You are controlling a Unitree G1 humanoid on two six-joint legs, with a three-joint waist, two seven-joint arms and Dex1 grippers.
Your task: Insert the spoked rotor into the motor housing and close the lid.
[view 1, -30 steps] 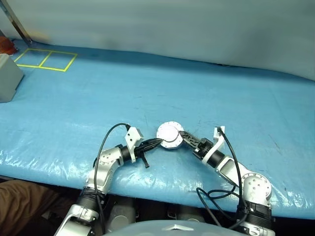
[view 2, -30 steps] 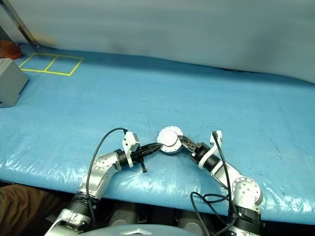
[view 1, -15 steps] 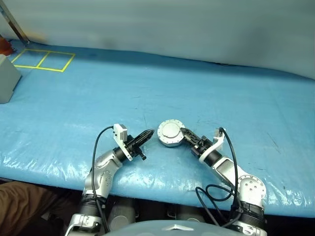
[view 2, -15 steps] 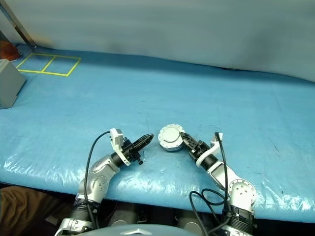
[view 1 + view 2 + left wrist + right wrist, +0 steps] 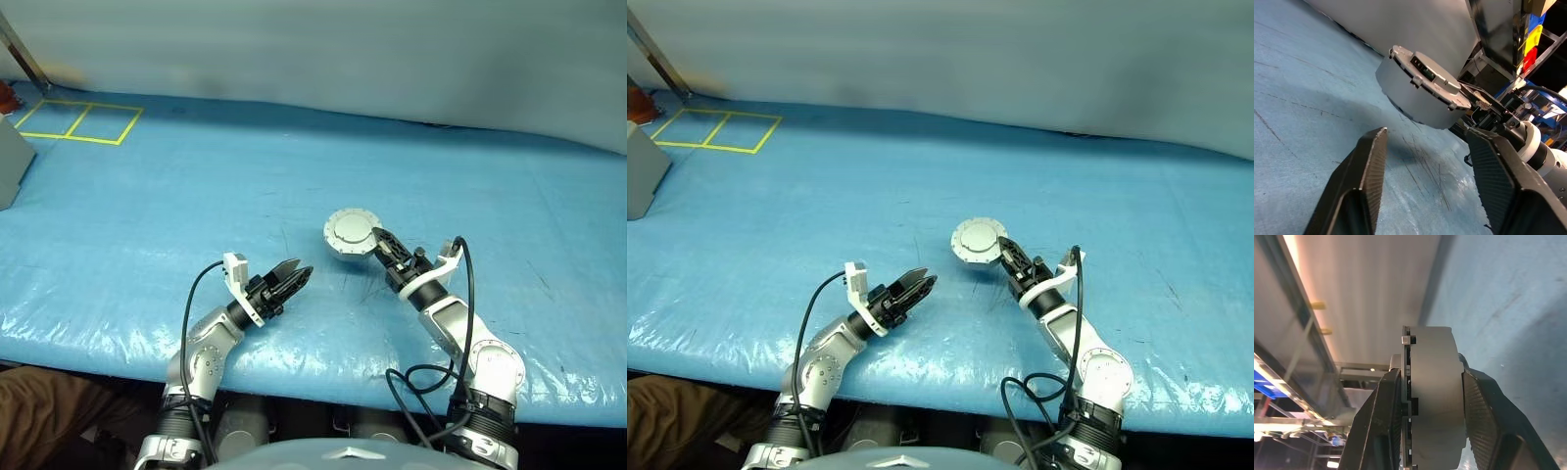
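The motor housing [image 5: 350, 233] is a round silver-grey puck with its lid [image 5: 1436, 81] shut on it, the plain pale face turned toward my head. My right gripper [image 5: 380, 243] is shut on it across its thickness, one finger on each flat face, and holds it tilted above the blue table. The right wrist view shows the housing [image 5: 1432, 396] edge-on between the two black fingers [image 5: 1386, 416]. My left gripper [image 5: 297, 275] stands open and holds nothing, a short way left of the housing and pointing at it. The spoked rotor is hidden.
The blue plastic-covered table [image 5: 196, 196] stretches wide on all sides. Yellow taped squares [image 5: 78, 119] mark its far left corner. A grey box [image 5: 8, 166] stands at the left edge. The table's front edge [image 5: 98, 338] runs just under my arms.
My left gripper, shut at the housing's rim earlier, has drawn back left and opened. My right gripper has lifted the housing up and away from me, tilting it.
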